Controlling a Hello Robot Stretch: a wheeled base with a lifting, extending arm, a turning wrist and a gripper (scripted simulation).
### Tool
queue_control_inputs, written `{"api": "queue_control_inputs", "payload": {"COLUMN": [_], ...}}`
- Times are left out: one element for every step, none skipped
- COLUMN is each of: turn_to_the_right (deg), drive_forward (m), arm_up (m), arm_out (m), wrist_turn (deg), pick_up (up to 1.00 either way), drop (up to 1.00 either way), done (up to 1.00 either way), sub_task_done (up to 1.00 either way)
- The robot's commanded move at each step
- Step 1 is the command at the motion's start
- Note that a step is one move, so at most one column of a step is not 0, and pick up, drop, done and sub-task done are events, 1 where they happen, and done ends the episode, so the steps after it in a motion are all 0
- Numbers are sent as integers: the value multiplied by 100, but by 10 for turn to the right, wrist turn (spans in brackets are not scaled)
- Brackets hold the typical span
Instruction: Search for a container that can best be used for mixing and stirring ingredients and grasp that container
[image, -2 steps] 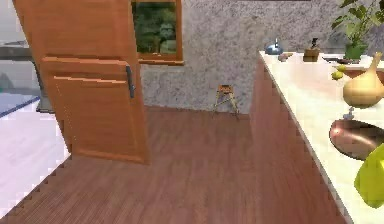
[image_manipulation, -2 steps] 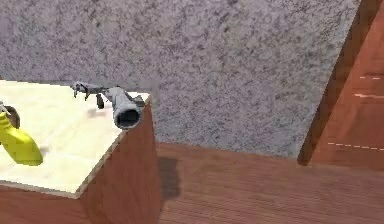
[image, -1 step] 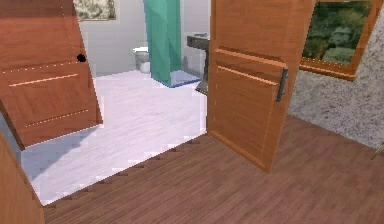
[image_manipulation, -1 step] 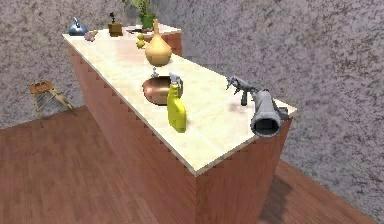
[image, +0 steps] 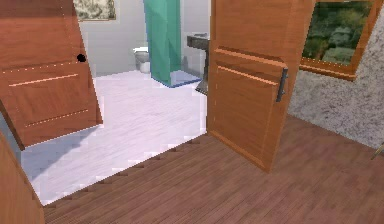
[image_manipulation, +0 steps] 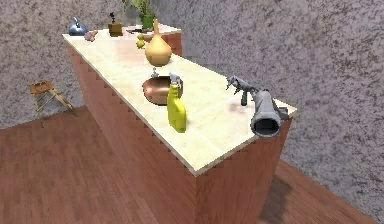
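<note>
A copper-brown bowl sits on the long pale countertop in the arm side view, near its middle. A yellow spray bottle stands right beside the bowl, toward the counter's near edge. Behind the bowl rises a tan round-bellied vase.
Farther along the counter are a blue kettle, small items and a potted plant; the robot's own grey arm and gripper reach over the near end. A stool stands on the wood floor. The forward view has open wooden doors and a bathroom with toilet.
</note>
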Motion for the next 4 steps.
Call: {"api": "queue_control_inputs", "payload": {"turn_to_the_right": [0,0,0,0], "drive_forward": [0,0,0,0], "arm_up": [38,0,0,0], "arm_out": [0,50,0,0], "wrist_turn": [0,0,450,450], "pick_up": [0,0,0,0], "drop": [0,0,0,0], "done": [0,0,0,0], "sub_task_done": [0,0,0,0]}}
